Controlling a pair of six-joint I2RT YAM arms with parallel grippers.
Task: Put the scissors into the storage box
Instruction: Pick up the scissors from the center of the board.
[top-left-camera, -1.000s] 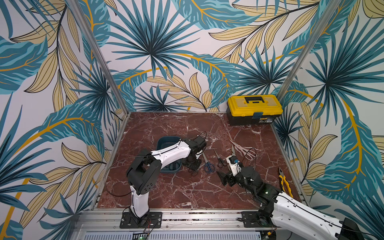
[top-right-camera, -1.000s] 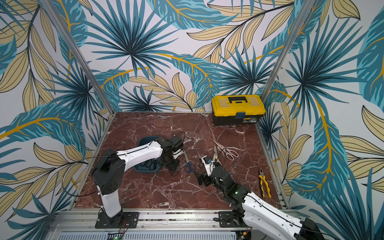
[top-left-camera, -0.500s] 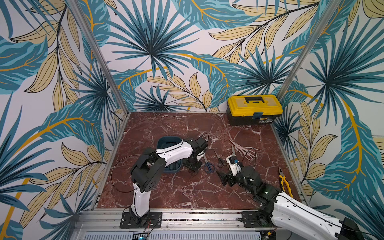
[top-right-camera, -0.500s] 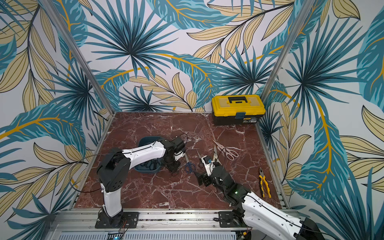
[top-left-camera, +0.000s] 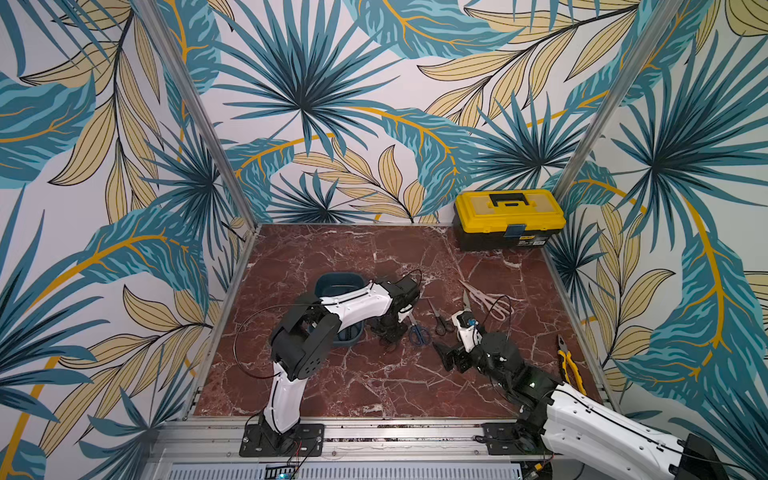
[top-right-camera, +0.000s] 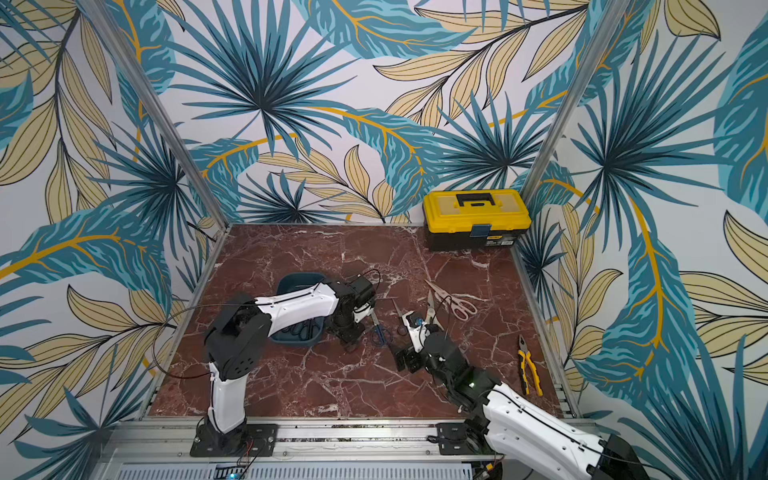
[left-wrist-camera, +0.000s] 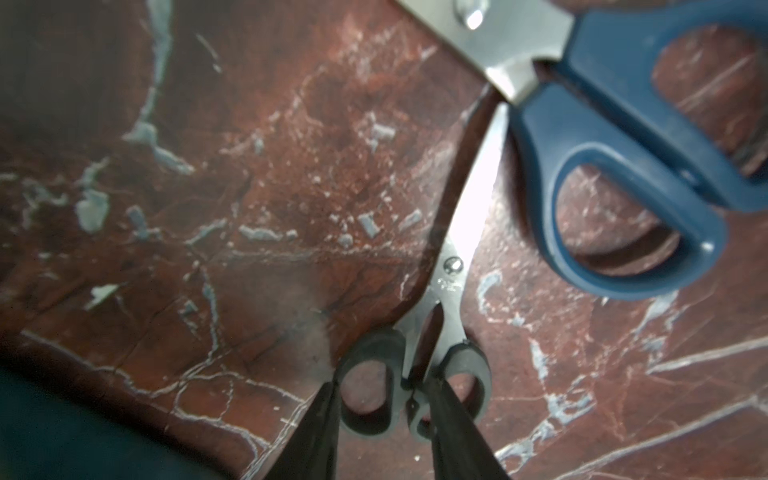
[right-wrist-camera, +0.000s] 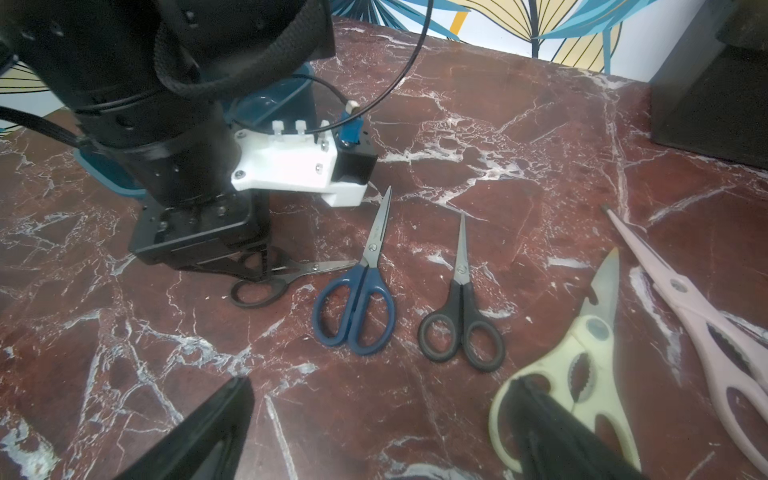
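- In both top views the storage box (top-left-camera: 338, 279) sits left of centre on the red marble bench (top-left-camera: 374, 386), and the left arm stretches across it. In a top view dark handle loops (top-right-camera: 296, 331) show inside it.
- Just right of the box, the left pincer (top-left-camera: 388, 333) points down at the bench, close beside the blue scissors (top-left-camera: 418, 333). Further right lie a second black pair (top-left-camera: 442, 326), then the cream scissors (top-left-camera: 466, 300) and the pink scissors (top-left-camera: 487, 300), all out on the bench.
- The right pincer (top-left-camera: 455, 353) hangs low, right of centre, near the cream scissors. Yellow-handled pliers (top-left-camera: 571, 365) lie by the bench's right edge. A yellow-lidded toolbox (top-left-camera: 509, 216) stands in its far right corner.
- Left wrist view: the pincer's fingers (left-wrist-camera: 320, 432) stand narrow, either side of one handle loop of the black-handled scissors (left-wrist-camera: 449, 291). These lie flat on the marble, their tip right at the blue scissors. I can't tell whether the fingers have clamped.
- Right wrist view: the right pincer's fingers (right-wrist-camera: 199, 432) are spread wide, with nothing held between them. One finger hangs over the handle of the cream scissors.
- In the same view the left pincer's tips meet the handle of the black-handled scissors. Five pairs lie in a row on the bench, and the teal wall of the storage box shows behind the left arm.
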